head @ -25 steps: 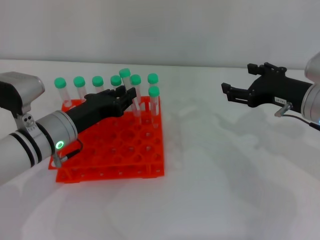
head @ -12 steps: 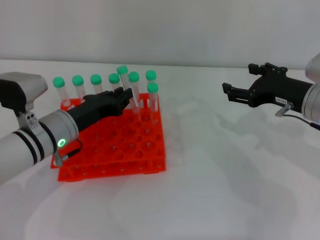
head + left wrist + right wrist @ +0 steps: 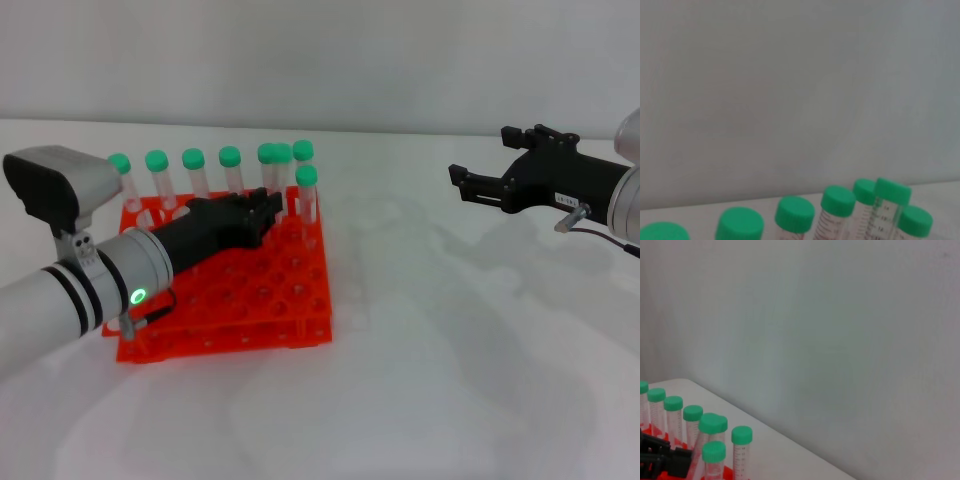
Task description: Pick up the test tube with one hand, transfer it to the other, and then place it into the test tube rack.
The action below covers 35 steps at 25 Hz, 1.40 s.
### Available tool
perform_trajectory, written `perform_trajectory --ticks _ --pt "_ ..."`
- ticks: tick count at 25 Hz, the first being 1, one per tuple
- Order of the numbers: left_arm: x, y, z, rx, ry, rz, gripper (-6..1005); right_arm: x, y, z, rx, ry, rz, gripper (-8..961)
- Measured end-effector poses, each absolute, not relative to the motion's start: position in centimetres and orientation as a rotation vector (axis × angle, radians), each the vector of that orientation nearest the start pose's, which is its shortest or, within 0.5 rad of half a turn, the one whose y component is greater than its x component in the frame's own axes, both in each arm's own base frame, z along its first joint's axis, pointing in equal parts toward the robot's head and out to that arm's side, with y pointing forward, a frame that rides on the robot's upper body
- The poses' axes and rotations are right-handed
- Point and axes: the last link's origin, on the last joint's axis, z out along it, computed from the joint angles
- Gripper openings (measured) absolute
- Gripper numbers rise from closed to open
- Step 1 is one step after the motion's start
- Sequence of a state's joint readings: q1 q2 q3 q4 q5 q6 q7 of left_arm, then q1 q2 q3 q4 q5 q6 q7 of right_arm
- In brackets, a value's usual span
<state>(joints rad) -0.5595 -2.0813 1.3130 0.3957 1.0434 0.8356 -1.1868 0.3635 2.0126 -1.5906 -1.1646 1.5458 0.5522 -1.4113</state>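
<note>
left tool at the rack, right tool parked at the frame's right

the left tool (image 3: 262, 212) sits low over the test tube rack (image 3: 260, 300) at centre left, clenched on the test tube (image 3: 268, 172), which stands in a hole in front of the back row, beside the other green-capped tubes (image 3: 195, 172). the right tool (image 3: 480, 185) hangs released at the upper right, well apart, above the white table (image 3: 450, 340).

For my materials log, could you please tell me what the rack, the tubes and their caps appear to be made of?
The test tube rack looks like moulded plastic: uniform orange-red, slightly glossy, with a grid of round holes. The tubes, such as the one at the right end, seem clear plastic, though glass cannot be ruled out; printed graduations show through. Their green caps look like matte opaque plastic.
</note>
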Motion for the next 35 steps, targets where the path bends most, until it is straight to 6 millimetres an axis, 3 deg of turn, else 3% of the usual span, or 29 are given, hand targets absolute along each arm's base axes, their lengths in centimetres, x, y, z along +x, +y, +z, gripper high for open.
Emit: perform_trajectory --ticks 10,16,20,27,33,35 --pt "-27.4 37.5 -5.2 -2.199 -0.841 -0.707 205 19.0 39.6 -0.1 -2.263 0.461 0.470 858" --pt "-27.3 36.3 -4.8 -2.206 -0.761 -0.787 211 19.0 39.6 -0.1 -2.265 0.460 0.470 857" --pt "-27.5 34.9 -3.8 -2.173 -0.625 -0.866 282 19.2 39.5 -0.1 -2.262 0.467 0.468 857" --pt "-29.0 32.0 -0.1 -1.937 -0.471 -1.017 415 20.4 39.2 0.4 -2.233 0.510 0.469 857" --pt "-31.6 29.1 3.5 -1.703 -0.433 -1.059 532 23.2 38.4 1.9 -2.152 0.586 0.489 857" --pt "-32.7 28.1 4.9 -1.627 -0.427 -1.059 693 24.7 37.9 2.4 -2.119 0.614 0.509 857"
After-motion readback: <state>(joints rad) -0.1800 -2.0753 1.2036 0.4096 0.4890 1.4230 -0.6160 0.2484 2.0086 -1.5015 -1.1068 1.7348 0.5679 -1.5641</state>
